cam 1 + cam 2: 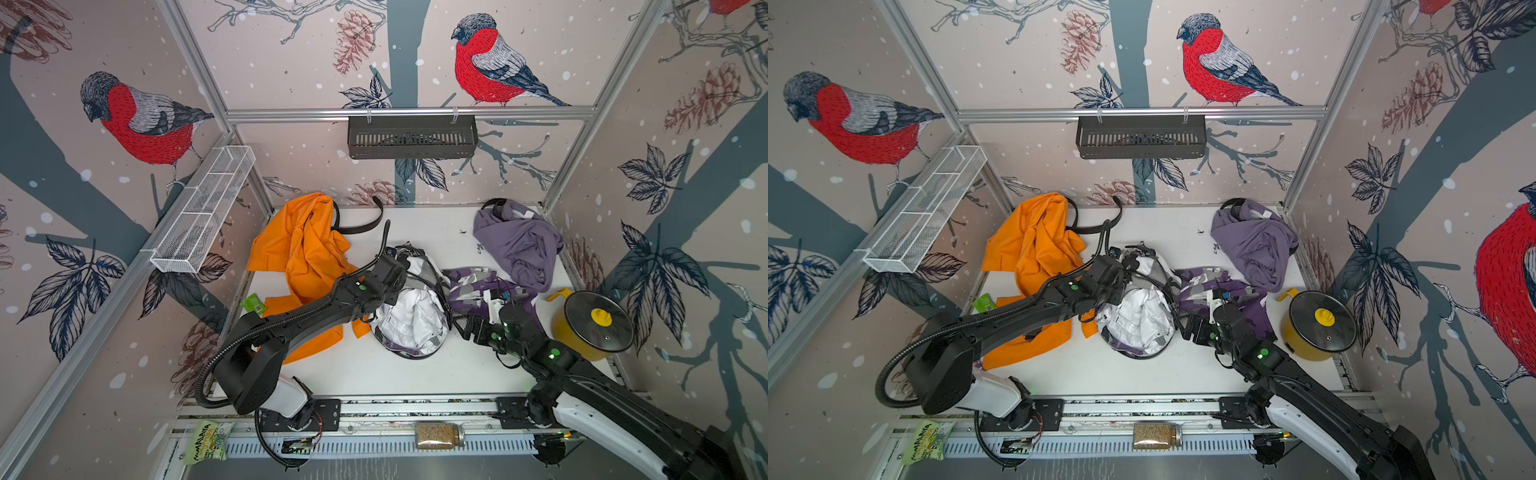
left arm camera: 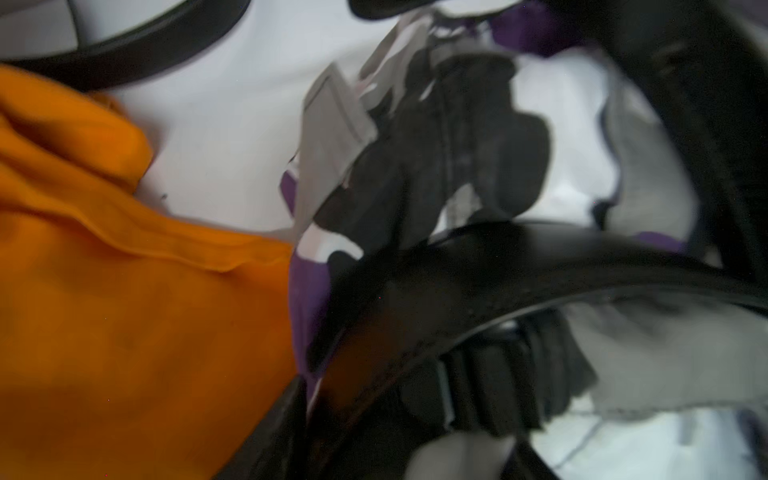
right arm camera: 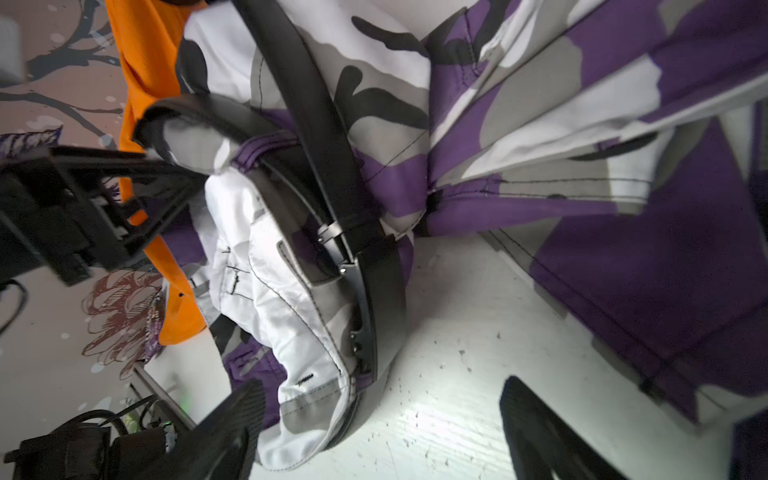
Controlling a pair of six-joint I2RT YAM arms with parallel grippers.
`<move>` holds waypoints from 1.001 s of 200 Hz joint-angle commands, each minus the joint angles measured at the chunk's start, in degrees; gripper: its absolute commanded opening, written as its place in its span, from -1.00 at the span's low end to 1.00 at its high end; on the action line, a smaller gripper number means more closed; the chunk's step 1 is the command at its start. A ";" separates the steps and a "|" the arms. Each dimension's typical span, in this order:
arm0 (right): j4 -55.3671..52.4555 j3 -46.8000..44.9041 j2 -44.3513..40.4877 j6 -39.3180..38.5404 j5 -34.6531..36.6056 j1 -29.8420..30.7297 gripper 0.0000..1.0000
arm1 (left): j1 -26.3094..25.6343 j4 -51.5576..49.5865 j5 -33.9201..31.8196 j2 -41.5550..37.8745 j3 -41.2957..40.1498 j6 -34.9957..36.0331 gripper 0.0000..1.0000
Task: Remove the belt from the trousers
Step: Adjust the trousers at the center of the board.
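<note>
The purple, white and grey camouflage trousers (image 1: 415,320) lie bunched mid-table, waist opening up. A black belt (image 3: 324,137) runs through their loops, its buckle (image 3: 361,311) at the right side of the waistband. My left gripper (image 1: 401,266) is down at the far left of the waistband. In the blurred left wrist view the belt (image 2: 478,270) passes between its fingers, but whether they press on it is unclear. My right gripper (image 3: 382,428) is open low over the table at the waistband's right side. The waistband's edge and the belt lie between its fingers (image 3: 232,424).
Orange trousers (image 1: 307,257) with another black belt (image 1: 361,226) lie at the back left, under my left arm. A purple garment (image 1: 519,245) sits back right. A yellow pot (image 1: 590,324) with a glass lid stands beside my right arm. A green packet (image 1: 253,305) lies left.
</note>
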 commanded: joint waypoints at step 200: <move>28.61 18.18 42.39 3.13 -15.92 20.18 0.12 | 12.43 7.24 9.89 25.66 20.12 6.67 0.05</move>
